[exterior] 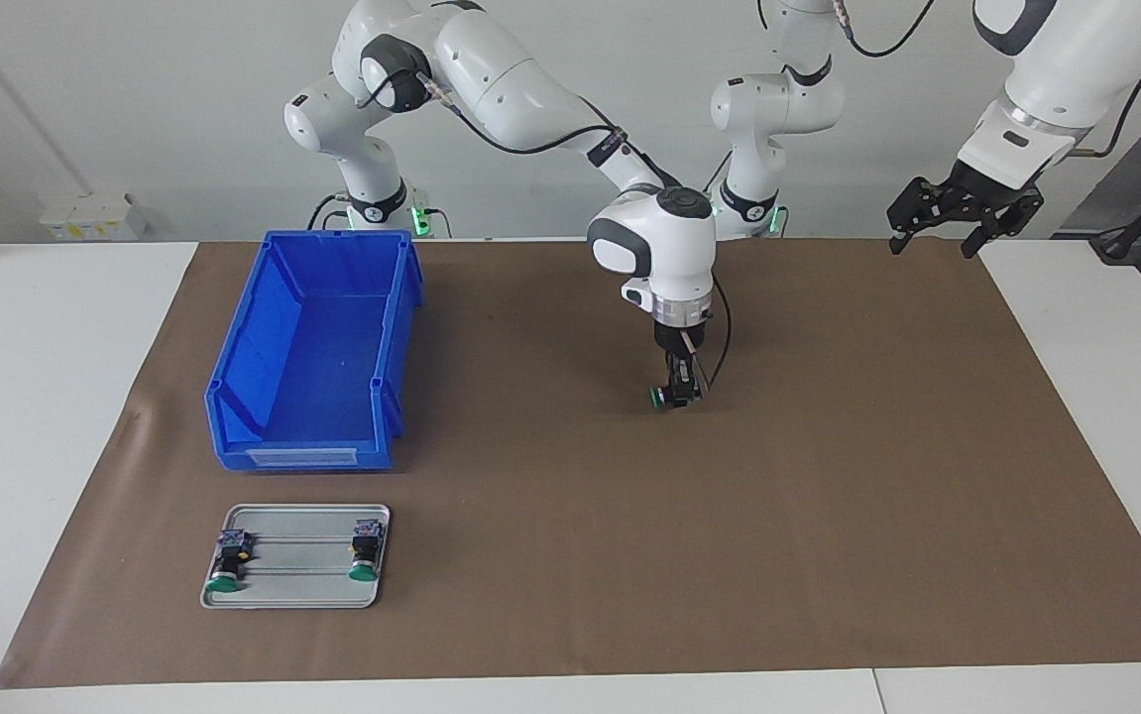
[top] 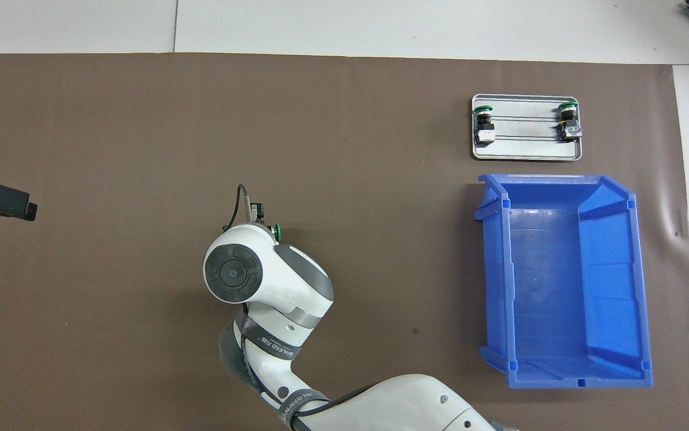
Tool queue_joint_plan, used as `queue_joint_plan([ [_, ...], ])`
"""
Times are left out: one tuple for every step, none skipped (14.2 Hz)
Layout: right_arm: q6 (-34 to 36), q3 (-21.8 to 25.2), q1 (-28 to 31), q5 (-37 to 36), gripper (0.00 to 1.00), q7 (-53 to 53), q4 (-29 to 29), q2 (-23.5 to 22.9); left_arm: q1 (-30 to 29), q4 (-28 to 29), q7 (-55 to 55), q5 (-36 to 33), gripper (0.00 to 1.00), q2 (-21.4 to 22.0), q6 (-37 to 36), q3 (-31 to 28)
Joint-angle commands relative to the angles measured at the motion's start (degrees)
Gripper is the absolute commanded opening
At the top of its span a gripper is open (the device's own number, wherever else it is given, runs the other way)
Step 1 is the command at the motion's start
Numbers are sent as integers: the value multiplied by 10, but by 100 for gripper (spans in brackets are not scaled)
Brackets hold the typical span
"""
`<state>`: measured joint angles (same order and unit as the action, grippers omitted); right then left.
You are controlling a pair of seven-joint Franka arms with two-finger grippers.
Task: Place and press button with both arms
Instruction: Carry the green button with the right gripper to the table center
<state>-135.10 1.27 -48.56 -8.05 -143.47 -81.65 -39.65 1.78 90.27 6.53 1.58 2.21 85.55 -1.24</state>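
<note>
Right end effector points straight down over mat, pinching button.

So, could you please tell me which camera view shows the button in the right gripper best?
The facing view: the button shows below the wrist, pinched in the right gripper. Overhead, the wrist hides all but its green cap's edge.

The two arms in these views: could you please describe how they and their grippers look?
Both arms are glossy white with rounded shells and grey joint rings. A thin black cable runs along the right arm, and another loops beside its wrist. A grey band with lettering wraps that arm in the overhead view. Green lights glow at both bases. The left gripper is a black claw of linked bars; the right gripper is black and slim.
</note>
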Motion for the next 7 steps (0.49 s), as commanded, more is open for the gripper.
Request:
queue_joint_plan([
  [-30, 1, -11, -20, 0, -12, -18, -2, -6, 17, 2, 5, 100, 15, 8, 4],
  [-29, 1, -12, -22, 33, -12, -15, -2, -6, 17, 2, 5, 100, 15, 7, 4],
  [-22, 1, -13, -36, 84, -9, -12, -2, -6, 17, 3, 5, 100, 15, 5, 4],
  [-17, 0, -14, -66, 100, -8, -11, -1, -2, 17, 4, 5, 100, 15, 3, 4],
  [-16, 0, -14, -75, 100, -8, -11, -1, 3, 18, 2, 5, 100, 16, 5, 6],
  [-17, 0, -15, -79, 100, -5, -10, -1, 4, 20, 8, 5, 100, 15, 12, 10],
  [-18, 0, -14, -80, 100, 2, -9, 5, 4, 20, 7, 5, 100, 15, 16, 11],
])
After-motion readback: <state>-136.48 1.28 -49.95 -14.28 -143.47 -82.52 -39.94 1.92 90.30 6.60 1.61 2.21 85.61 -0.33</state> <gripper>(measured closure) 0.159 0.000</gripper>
